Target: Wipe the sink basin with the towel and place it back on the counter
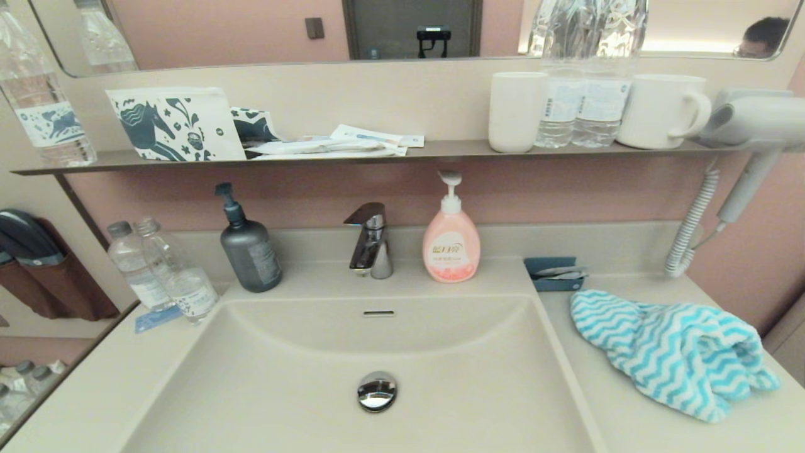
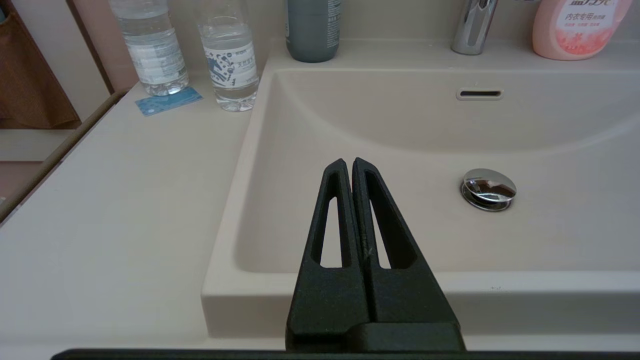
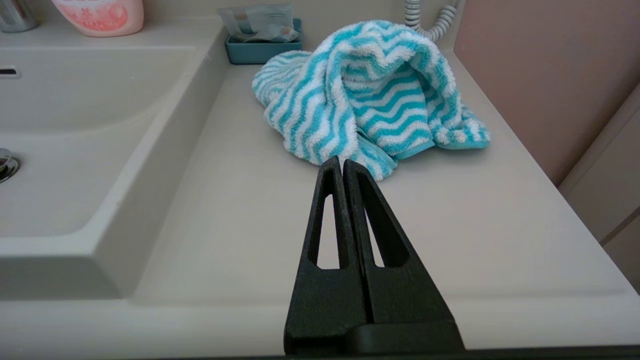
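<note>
- Dusty-pink wall (image 1: 566,189) behind the vanity, with a pale beige band above it.
- Thin grey-brown wall shelf (image 1: 440,150) running across that wall.
- Wide wall mirror (image 1: 251,31) with rounded lower corners, above the shelf.
- Bright horizontal light strip (image 1: 685,45) reflected in the mirror.
- Pale cabinet panel (image 3: 610,175) on the right-hand side.

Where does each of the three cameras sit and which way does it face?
Head view: high on the robot's head, facing forward and down at the sink basin, faucet and wall shelf; no arm shows.
Left wrist view: behind the shut left gripper, facing the basin's left part and two water bottles.
Right wrist view: behind the shut right gripper, facing the towel on the counter.
Shared: all three show the chrome drain plug and pink soap bottle.
</note>
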{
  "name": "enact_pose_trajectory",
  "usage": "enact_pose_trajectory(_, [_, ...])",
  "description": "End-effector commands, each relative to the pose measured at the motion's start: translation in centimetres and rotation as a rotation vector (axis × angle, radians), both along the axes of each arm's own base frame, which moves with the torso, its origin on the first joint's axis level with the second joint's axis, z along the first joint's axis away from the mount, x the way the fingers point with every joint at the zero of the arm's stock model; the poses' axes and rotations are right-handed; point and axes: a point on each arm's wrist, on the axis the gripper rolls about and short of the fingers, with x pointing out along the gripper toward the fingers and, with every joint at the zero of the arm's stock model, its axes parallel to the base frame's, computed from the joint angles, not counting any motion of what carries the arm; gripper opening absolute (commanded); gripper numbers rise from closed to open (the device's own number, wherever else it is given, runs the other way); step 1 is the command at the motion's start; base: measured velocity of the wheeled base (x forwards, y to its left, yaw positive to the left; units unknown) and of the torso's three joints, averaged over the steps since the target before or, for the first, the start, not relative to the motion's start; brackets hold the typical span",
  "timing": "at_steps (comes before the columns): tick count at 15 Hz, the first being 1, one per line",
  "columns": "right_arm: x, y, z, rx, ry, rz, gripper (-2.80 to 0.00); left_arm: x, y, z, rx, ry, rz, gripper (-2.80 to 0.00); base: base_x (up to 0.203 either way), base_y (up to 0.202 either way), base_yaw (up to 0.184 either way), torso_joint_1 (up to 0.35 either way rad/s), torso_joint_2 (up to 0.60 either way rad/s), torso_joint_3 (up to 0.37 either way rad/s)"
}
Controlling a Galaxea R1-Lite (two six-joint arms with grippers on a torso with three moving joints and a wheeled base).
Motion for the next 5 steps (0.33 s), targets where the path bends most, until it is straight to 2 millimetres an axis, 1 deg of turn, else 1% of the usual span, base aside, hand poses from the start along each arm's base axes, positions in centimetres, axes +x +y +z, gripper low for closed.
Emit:
enact_pose_trajectory(1, [0.01,0.0,0.01,-0.001,0.0,0.001,-2.8,0.01,0.0,0.0,0.0,0.001,0.002,-2.8,0.0,0.0,0.0,0.0,0.0,0.0])
enact_pose_trajectory(5, [0.01,0.0,0.01,-0.001,0.0,0.001,-2.8,0.01,0.0,0.0,0.0,0.001,0.001,-2.8,0.0,0.0,0.0,0.0,0.0,0.0])
